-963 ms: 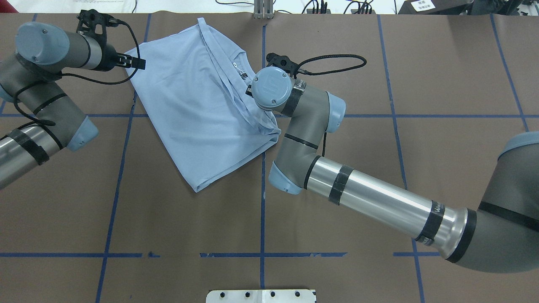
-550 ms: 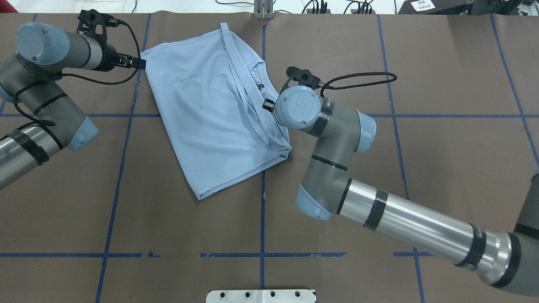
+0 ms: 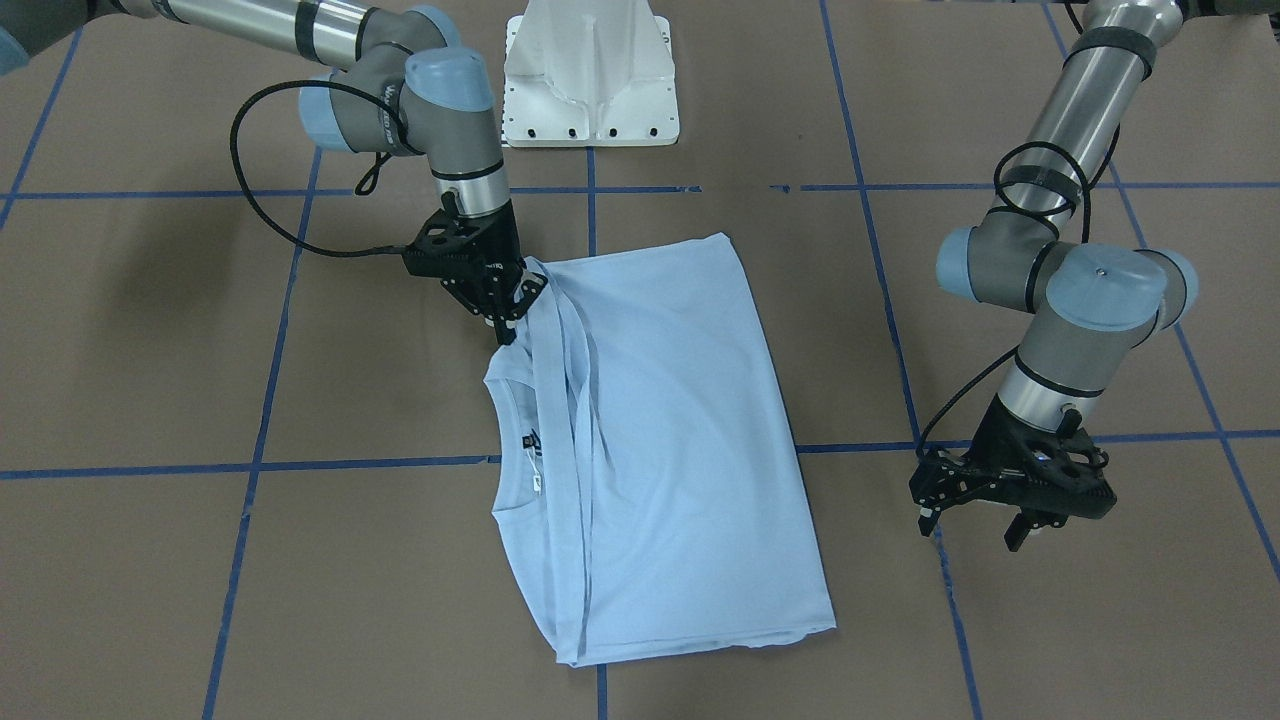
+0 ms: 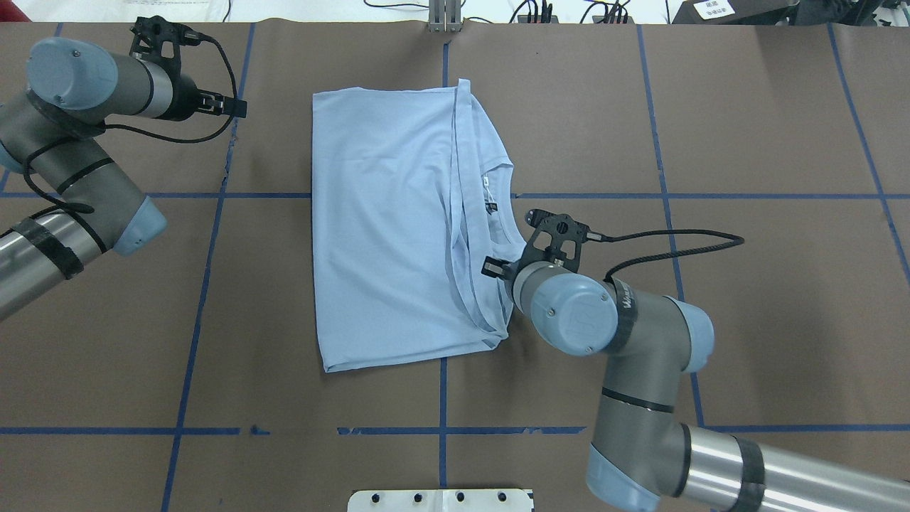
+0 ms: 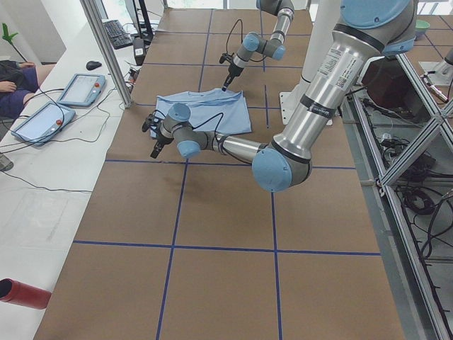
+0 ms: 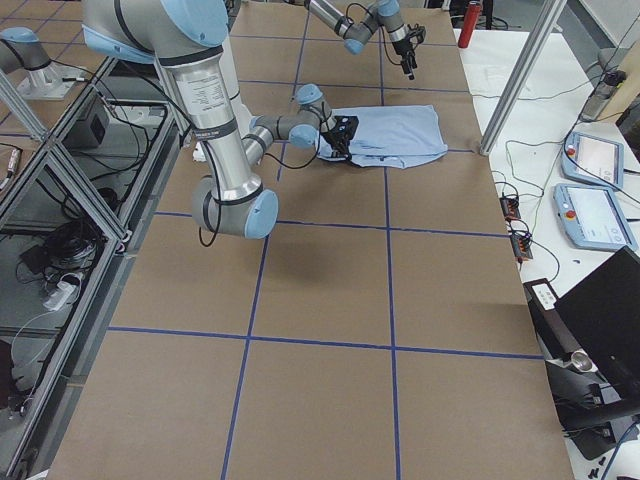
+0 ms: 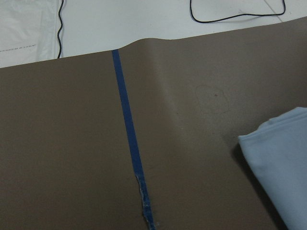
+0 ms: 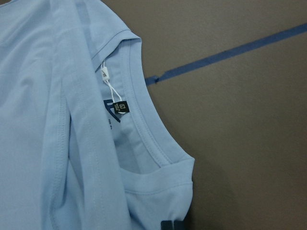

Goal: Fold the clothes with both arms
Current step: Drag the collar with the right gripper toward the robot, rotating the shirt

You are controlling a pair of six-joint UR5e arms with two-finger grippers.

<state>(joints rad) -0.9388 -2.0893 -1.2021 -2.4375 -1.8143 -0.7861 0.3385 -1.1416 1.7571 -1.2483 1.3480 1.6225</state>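
Note:
The clothes are one light blue T-shirt (image 4: 391, 227), folded lengthwise and flat on the brown table. Its round collar and white neck tag (image 8: 104, 74) face my right arm. My right gripper (image 3: 508, 308) is shut on the shirt's shoulder edge beside the collar; a dark fingertip (image 8: 171, 224) shows against the cloth in the right wrist view. My left gripper (image 3: 970, 528) hovers open and empty over bare table, well clear of the shirt (image 3: 660, 450). In the overhead view the left gripper (image 4: 234, 107) is a short gap from the shirt's far corner. That corner (image 7: 283, 163) shows in the left wrist view.
Blue tape lines (image 4: 442, 398) grid the brown table. The white pedestal base (image 3: 590, 70) stands at the robot's side. Cables (image 4: 540, 11) run along the far edge. Two tablets (image 5: 42, 117) lie on a white side table beyond the far edge.
My right arm has dragged the shirt toward the robot and to the right, turning it square with the tape grid. The shirt's corner has drawn away from the left gripper, which stayed still.

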